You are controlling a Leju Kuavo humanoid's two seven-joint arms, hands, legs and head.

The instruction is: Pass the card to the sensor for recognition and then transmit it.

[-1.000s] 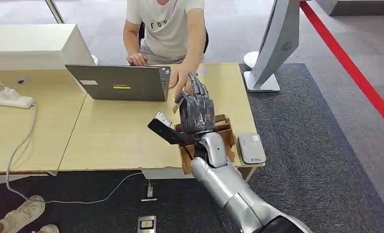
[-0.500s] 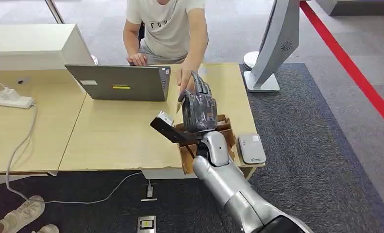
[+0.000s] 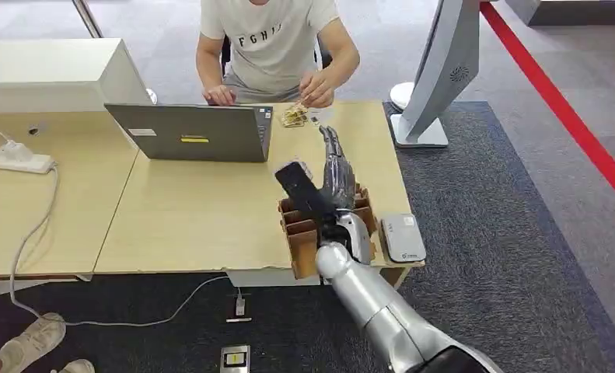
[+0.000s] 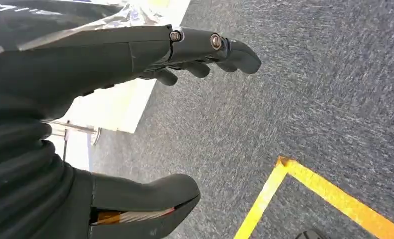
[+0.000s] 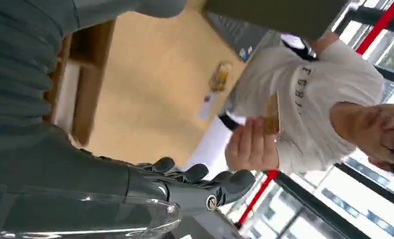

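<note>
Our right hand [image 3: 337, 177] hangs empty, fingers extended, above the cardboard organiser [image 3: 304, 233]; the card [image 5: 271, 114], seemingly upright along its long axis, sits in the seated person's hand [image 5: 252, 144] beyond it. With the handover apparently complete, the only risk we see is our withdrawing arm clipping the organiser.

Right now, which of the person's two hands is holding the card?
The raised hand, in front of the person's chest, holds the card; the other hand lies low behind the laptop.
</note>
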